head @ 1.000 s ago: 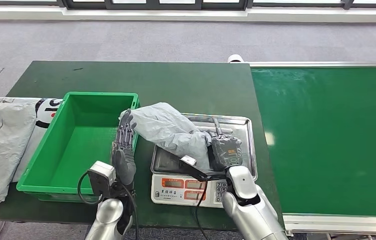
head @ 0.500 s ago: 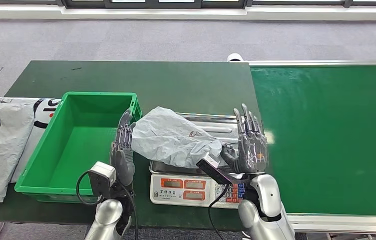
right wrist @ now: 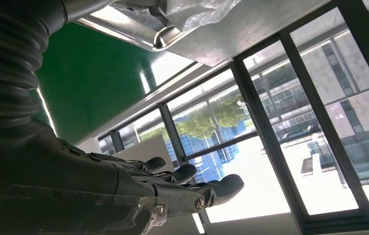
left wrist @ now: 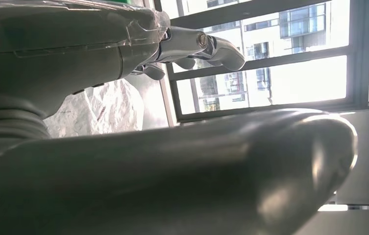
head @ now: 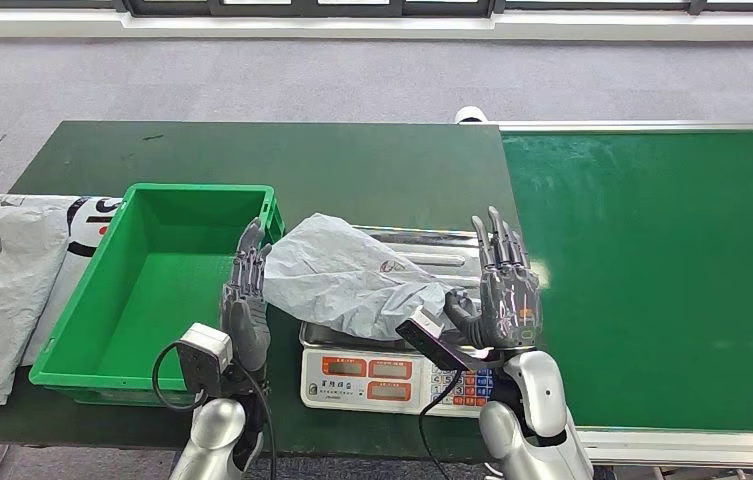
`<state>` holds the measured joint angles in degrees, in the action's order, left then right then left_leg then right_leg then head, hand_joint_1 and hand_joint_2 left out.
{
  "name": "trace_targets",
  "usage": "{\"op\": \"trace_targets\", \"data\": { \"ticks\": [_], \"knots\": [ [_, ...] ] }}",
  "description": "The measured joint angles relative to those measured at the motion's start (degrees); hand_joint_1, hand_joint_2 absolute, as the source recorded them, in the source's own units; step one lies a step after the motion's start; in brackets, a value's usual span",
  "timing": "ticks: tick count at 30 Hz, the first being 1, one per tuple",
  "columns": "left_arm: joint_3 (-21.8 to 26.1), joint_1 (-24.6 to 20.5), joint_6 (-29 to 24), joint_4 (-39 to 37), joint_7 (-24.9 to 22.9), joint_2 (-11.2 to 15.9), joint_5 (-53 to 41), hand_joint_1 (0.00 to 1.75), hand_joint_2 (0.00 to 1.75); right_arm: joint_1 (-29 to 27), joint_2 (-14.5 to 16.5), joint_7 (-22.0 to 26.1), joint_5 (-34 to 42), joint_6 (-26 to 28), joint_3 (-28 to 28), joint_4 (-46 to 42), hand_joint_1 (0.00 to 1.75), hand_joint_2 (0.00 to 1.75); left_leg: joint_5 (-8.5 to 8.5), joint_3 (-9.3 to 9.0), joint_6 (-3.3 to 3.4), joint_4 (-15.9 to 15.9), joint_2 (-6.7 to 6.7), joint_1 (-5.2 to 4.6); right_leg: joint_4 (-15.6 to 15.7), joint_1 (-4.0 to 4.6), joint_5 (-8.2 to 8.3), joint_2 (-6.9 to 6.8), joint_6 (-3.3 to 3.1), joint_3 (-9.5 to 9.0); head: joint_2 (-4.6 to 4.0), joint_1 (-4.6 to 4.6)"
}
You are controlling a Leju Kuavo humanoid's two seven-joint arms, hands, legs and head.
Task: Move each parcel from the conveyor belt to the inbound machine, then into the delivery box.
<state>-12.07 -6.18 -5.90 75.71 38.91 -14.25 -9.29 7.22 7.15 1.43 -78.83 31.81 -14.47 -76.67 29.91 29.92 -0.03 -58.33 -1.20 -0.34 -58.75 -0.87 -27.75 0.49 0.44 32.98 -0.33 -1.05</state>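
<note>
Head view: a crumpled grey parcel [head: 352, 280] is seen lying on the scale [head: 402, 340], its long axis running from the green bin [head: 152, 290] toward the conveyor belt [head: 652, 270]. A small red mark on it cannot be read. Both the left hand [head: 245, 300] and right hand [head: 505, 292] are raised beside it, fingers apart, holding nothing. The right wrist view shows windows.

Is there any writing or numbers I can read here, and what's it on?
Scale front: three red displays and a keypad, labels too small to read.
Grey parcel: a small reddish mark, blurred, unreadable.
White bags at the table's left: large black and red print, cut off, unreadable.
Nothing else bears text.
</note>
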Motion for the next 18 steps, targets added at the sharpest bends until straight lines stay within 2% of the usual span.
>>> {"op": "trace_targets", "data": {
  "ticks": [16, 18],
  "knots": [
    [0.00, 0.00, 0.00, 0.00, 0.00, 0.00, 0.00, 0.00, 0.00, -0.18, -0.02, 0.41, 0.67, 0.56, 0.08, -0.50, 0.00, 1.75, 0.00, 0.00, 0.00, 0.00, 0.00, 0.00, 0.00, 0.00, 0.00, 0.00, 0.00, 0.00, 0.00, 0.00],
    [0.00, 0.00, 0.00, 0.00, 0.00, 0.00, 0.00, 0.00, 0.00, -0.18, -0.02, 0.42, 0.69, 0.57, 0.09, -0.50, 0.00, 0.87, 0.00, 0.00, 0.00, 0.00, 0.00, 0.00, 0.00, 0.00, 0.00, 0.00, 0.00, 0.00, 0.00, 0.00]
  ]
}}
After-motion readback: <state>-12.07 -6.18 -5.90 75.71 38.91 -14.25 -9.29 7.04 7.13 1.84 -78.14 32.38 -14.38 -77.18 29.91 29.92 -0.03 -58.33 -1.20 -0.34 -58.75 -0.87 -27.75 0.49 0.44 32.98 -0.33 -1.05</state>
